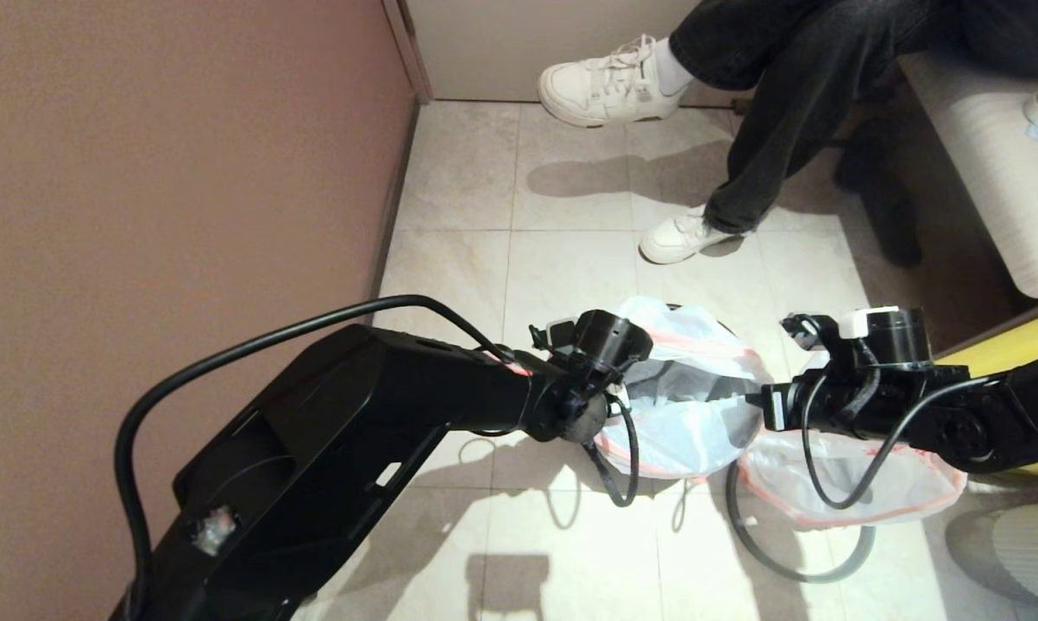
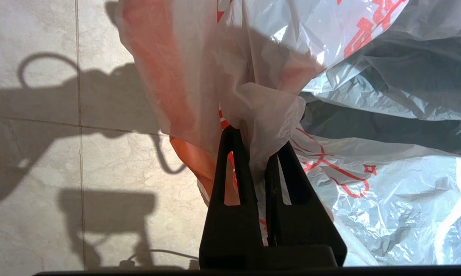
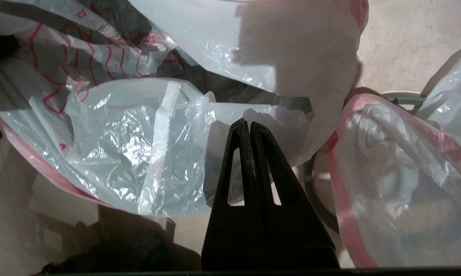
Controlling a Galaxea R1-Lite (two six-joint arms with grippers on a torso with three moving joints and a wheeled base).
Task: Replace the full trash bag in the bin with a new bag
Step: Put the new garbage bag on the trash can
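A fold of the new bag (image 2: 261, 111) is being pinched between the clenched fingers of the left gripper (image 2: 255, 151), while the right gripper (image 3: 249, 124) is being held with its jaws pressed together and nothing visibly caught between them, its tips resting against the same film. In the head view, the new bag (image 1: 691, 388) is being spread over the bin (image 1: 726, 328), of which only a dark sliver is showing at the far edge; the full trash bag (image 1: 907, 483) is lying on the floor just beside it, under the right arm, with the grey hoop (image 1: 795, 561) curving out around it. Judged from here, the thin film is at risk of being torn or pulled off the bin's edge if the left gripper's pull is being made too hard, and the mouth could be left bunched to one side because only one edge is being held. The pinched fold itself is being shown only by the left wrist view; the right wrist view is revealing the full trash bag (image 3: 387, 172) crumpled close by, with pale shapes inside it.
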